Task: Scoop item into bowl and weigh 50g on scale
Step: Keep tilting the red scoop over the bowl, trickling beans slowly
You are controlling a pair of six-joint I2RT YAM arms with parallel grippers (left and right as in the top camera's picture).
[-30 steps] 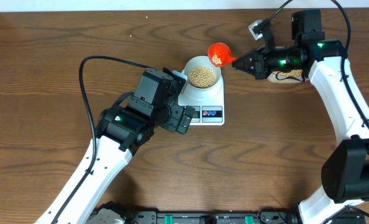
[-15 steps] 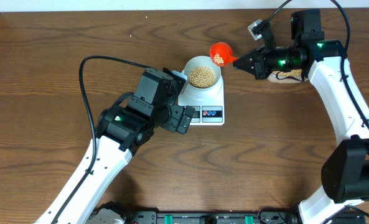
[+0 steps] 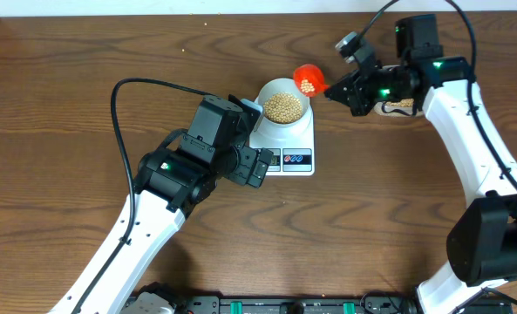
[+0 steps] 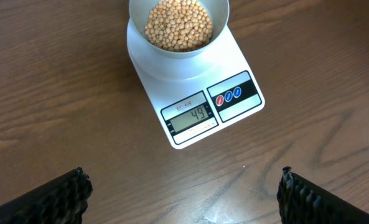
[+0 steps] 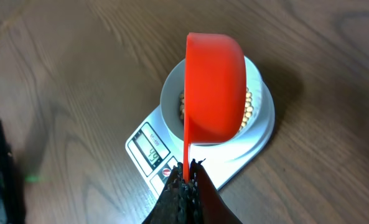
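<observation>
Right gripper [image 5: 185, 179] clenched on red scoop [image 5: 214, 87] handle; scoop's long axis points toward scale [image 4: 193, 78], cup above bowl [image 4: 178, 55] edge. Left gripper [image 4: 184, 199] fully released, empty, facing scale's display end.

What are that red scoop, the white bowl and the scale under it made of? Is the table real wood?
The red scoop looks like plastic: even colour, soft sheen, thin moulded handle. The bowl is smooth white, plastic or ceramic; I cannot tell. The scale seems smooth white plastic with a printed button panel. The table shows brown wood grain, possibly laminate.
</observation>
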